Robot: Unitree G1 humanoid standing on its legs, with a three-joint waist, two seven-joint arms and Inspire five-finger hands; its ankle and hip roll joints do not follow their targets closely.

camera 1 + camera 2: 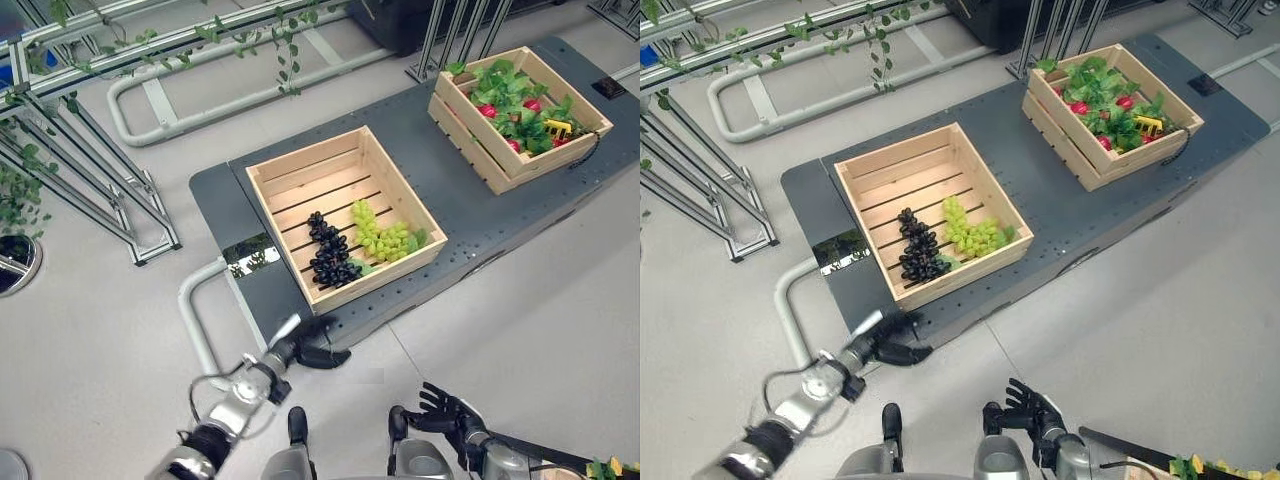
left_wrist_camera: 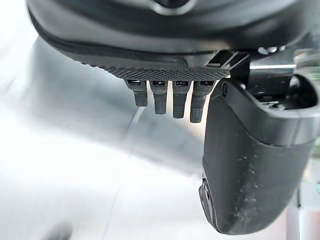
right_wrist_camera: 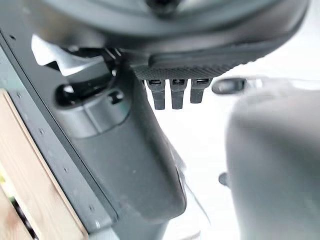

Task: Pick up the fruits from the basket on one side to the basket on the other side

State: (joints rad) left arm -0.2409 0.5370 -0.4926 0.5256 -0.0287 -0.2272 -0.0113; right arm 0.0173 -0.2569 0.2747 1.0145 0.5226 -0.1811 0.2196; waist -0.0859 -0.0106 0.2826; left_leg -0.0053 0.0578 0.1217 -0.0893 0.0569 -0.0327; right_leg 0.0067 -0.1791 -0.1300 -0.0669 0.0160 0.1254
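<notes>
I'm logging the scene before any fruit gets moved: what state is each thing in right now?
Near crate: upright, holds two grape bunches.
Dark grapes: lying in the near crate.
Green grapes: lying beside the dark bunch.
Far crate: upright, full of leaves and red fruit.
Left hand: open, empty.
Right hand: open, empty.

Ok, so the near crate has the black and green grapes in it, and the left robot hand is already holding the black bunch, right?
Not quite. The near crate does hold the black grapes and green grapes, but the left robot hand holds nothing. The left eye view shows it open, short of the crate's front edge, with the black bunch lying in the crate.
</notes>
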